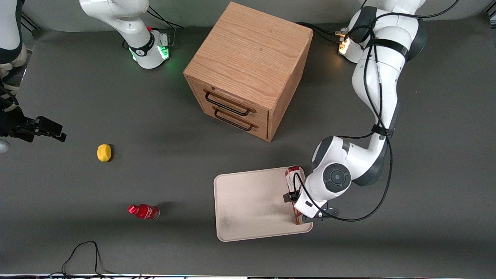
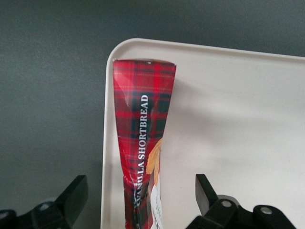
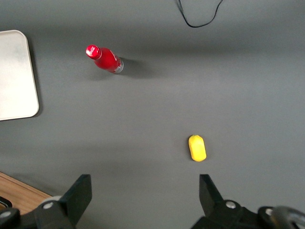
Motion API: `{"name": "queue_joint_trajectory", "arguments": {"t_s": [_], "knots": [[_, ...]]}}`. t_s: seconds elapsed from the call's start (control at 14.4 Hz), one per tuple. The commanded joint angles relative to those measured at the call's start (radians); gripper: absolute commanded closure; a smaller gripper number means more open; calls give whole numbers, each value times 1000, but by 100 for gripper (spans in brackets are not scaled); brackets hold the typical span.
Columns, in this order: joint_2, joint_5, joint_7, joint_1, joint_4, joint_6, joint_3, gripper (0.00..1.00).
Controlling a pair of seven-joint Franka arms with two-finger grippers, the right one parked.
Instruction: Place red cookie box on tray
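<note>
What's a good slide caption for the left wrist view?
Open tool above the red cookie box standing along the tray edge.

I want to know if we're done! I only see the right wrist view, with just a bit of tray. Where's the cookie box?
Observer: The box is on the tray, along the rim at the working arm's end.
Operator: Is the gripper holding it?
Observer: No. The gripper hangs over the box, open, with a finger on each side, not touching.
Operator: What else is near?
Observer: A wooden drawer cabinet stands farther from the front camera than the tray.
</note>
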Motion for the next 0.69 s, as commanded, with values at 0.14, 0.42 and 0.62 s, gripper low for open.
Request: {"name": "queue_joint_trajectory", "arguments": {"t_s": [0.14, 0.42, 0.62], "knots": [[-65, 2, 33, 61, 23, -178, 3, 0], [-192, 5, 122, 151, 8, -376, 1, 0], [-367, -7, 245, 258, -161, -404, 0, 0]]}}
